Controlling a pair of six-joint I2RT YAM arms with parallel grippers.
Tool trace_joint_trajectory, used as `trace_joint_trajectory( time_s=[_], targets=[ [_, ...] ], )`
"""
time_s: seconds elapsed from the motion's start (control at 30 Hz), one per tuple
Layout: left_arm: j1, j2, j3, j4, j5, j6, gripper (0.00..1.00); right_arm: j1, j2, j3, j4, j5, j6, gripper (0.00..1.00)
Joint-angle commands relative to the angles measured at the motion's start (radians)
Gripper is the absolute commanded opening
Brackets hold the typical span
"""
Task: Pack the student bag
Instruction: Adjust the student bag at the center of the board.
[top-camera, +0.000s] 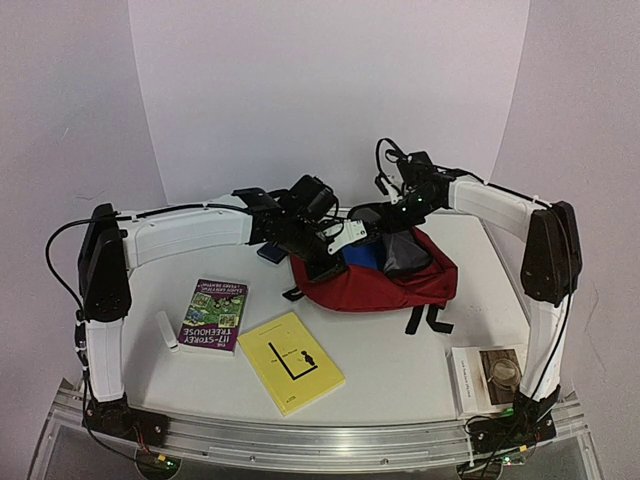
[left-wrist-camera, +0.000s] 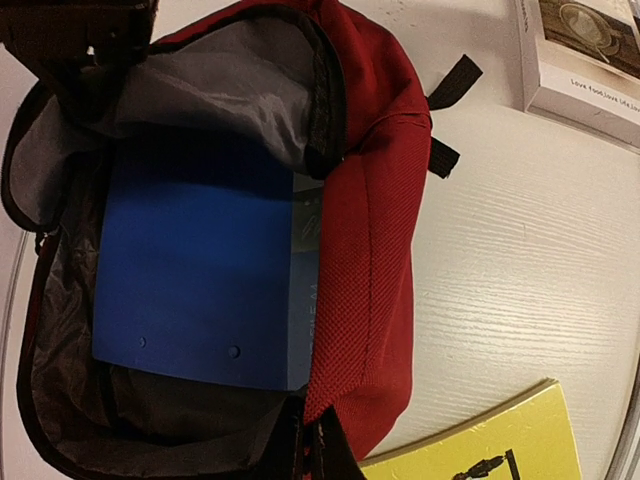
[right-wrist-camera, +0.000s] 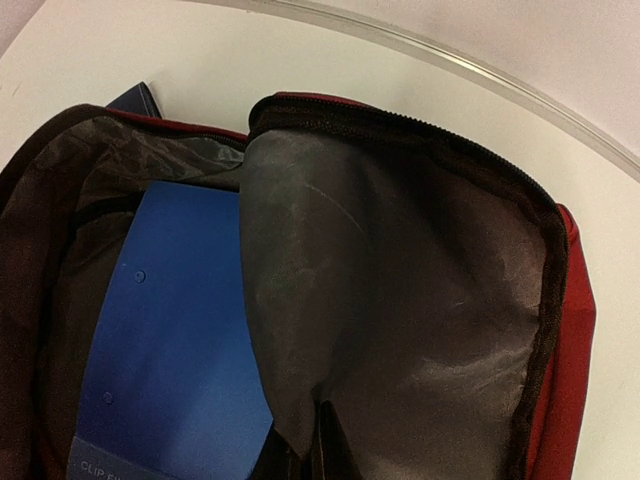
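The dark red student bag (top-camera: 390, 285) lies open at the middle back of the table. A blue folder (left-wrist-camera: 200, 270) lies flat inside it on the grey lining. My left gripper (left-wrist-camera: 312, 440) is shut on the bag's red front edge at the opening's rim (top-camera: 325, 265). My right gripper (right-wrist-camera: 322, 445) is shut on the grey-lined flap of the bag and holds it raised over the opening (top-camera: 395, 225). The folder (right-wrist-camera: 170, 330) shows to the left of that flap. The bag's black straps (top-camera: 428, 318) trail toward the near side.
A purple paperback (top-camera: 214, 315) and a small white stick (top-camera: 168, 331) lie at the near left. A yellow book (top-camera: 291, 362) lies in front of the bag, a white book (top-camera: 487, 378) at the near right. A dark blue item (top-camera: 268, 252) sits behind the left wrist.
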Motion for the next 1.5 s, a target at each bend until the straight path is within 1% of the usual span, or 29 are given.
trace_joint_trajectory(
  time_s=[0.0, 0.03, 0.17, 0.3, 0.33, 0.47, 0.5, 0.53, 0.57, 0.63, 0.73, 0.83, 0.93, 0.97, 1.03, 1.13, 1.23, 1.33, 1.47],
  targets=[
    [0.008, -0.051, 0.015, -0.033, 0.06, -0.021, 0.0, -0.027, 0.018, 0.112, 0.006, 0.02, 0.014, 0.0],
    [0.007, -0.041, 0.013, -0.042, 0.072, -0.026, 0.0, -0.033, 0.018, 0.135, 0.004, 0.02, 0.014, 0.0],
    [0.007, 0.023, -0.001, -0.092, 0.027, -0.033, 0.0, -0.041, 0.019, 0.178, -0.002, 0.012, 0.013, 0.0],
    [0.009, 0.057, -0.098, 0.012, -0.083, -0.062, 0.01, -0.041, 0.049, 0.14, -0.006, -0.018, 0.003, 0.01],
    [0.009, 0.061, -0.111, 0.037, -0.105, -0.082, 0.02, -0.041, 0.058, 0.13, -0.004, -0.025, -0.007, 0.03],
    [0.009, 0.058, -0.11, 0.076, -0.121, -0.164, 0.07, -0.041, 0.086, 0.111, -0.001, -0.004, -0.028, 0.06],
    [0.009, 0.051, -0.111, 0.088, -0.127, -0.178, 0.1, -0.041, 0.088, 0.114, -0.002, -0.003, -0.03, 0.08],
    [0.009, 0.044, -0.11, 0.095, -0.153, -0.194, 0.16, -0.041, 0.087, 0.117, -0.002, -0.003, -0.031, 0.1],
    [0.009, 0.037, -0.108, 0.097, -0.173, -0.21, 0.24, -0.041, 0.082, 0.121, -0.004, 0.0, -0.032, 0.14],
    [0.009, 0.019, -0.106, 0.095, -0.182, -0.243, 0.43, -0.042, 0.06, 0.119, -0.008, 0.009, -0.041, 0.33],
    [0.009, -0.026, -0.117, 0.094, -0.18, -0.304, 0.61, -0.058, -0.003, 0.1, -0.021, 0.007, -0.053, 0.58],
    [0.01, -0.091, -0.142, 0.106, -0.186, -0.364, 0.8, -0.088, -0.087, 0.066, -0.052, -0.027, -0.071, 0.8],
    [0.009, -0.137, -0.16, 0.109, -0.175, -0.429, 0.92, -0.115, -0.197, -0.016, -0.095, -0.061, -0.12, 0.96],
    [0.01, -0.15, -0.167, 0.109, -0.168, -0.439, 0.96, -0.127, -0.244, -0.062, -0.114, -0.066, -0.138, 0.98],
    [0.009, -0.165, -0.179, 0.112, -0.151, -0.481, 1.0, -0.15, -0.344, -0.153, -0.166, -0.076, -0.209, 0.98],
    [0.009, -0.166, -0.196, 0.116, -0.141, -0.502, 1.0, -0.199, -0.464, -0.306, -0.253, -0.063, -0.329, 0.98],
    [0.009, -0.15, -0.205, 0.125, -0.106, -0.513, 1.0, -0.249, -0.561, -0.442, -0.377, -0.06, -0.452, 0.98],
    [0.008, -0.127, -0.2, 0.135, -0.063, -0.52, 1.0, -0.273, -0.634, -0.563, -0.462, 0.001, -0.548, 0.98],
    [0.0, -0.074, -0.18, 0.156, 0.009, -0.535, 1.0, -0.329, -0.707, -0.708, -0.52, 0.083, -0.645, 0.98]
  ],
)
